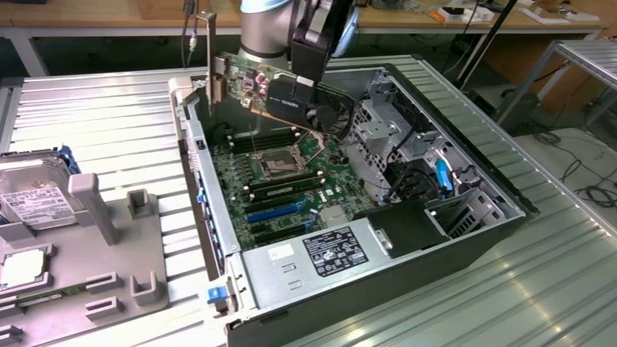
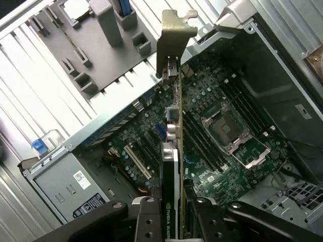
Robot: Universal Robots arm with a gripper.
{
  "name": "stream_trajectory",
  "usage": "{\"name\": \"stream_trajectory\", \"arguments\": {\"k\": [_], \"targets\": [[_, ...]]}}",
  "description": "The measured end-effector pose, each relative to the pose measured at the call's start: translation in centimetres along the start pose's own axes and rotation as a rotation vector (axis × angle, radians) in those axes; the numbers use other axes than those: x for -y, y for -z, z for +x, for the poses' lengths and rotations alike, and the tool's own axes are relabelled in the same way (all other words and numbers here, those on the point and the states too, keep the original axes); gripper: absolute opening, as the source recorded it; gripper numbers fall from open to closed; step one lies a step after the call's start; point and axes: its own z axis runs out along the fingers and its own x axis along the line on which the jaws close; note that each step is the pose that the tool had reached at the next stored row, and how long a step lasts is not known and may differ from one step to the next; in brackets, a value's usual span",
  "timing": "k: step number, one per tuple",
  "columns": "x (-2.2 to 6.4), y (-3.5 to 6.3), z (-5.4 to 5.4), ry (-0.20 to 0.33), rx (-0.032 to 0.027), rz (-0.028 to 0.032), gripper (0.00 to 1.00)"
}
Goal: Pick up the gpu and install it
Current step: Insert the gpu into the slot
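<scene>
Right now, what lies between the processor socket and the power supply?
Long black and blue card slots on the motherboard, in the exterior view.

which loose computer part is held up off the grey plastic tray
The dark flat gpu card with the silver bracket: the gripper clamps it in the air, while the silver boxy hard drive and square processor chip lie on that tray.

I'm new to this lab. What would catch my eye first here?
The gpu, gripped by the jaws, hangs above the open computer case. Below it lies the green motherboard with its processor socket. A hard drive rests on the grey tray at the exterior view's left.
</scene>
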Motion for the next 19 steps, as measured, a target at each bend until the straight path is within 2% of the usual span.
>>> {"name": "stream_trajectory", "arguments": {"k": [9,13,14,19], "targets": [[0.12,0.00,-0.09,0.102,-0.0069,-0.0027,0.27],[0.23,0.01,-0.17,0.182,-0.0126,-0.0048,0.27],[0.28,0.01,-0.21,0.217,-0.0149,-0.0058,0.27],[0.36,0.01,-0.27,0.287,-0.0197,-0.0077,0.27]]}}
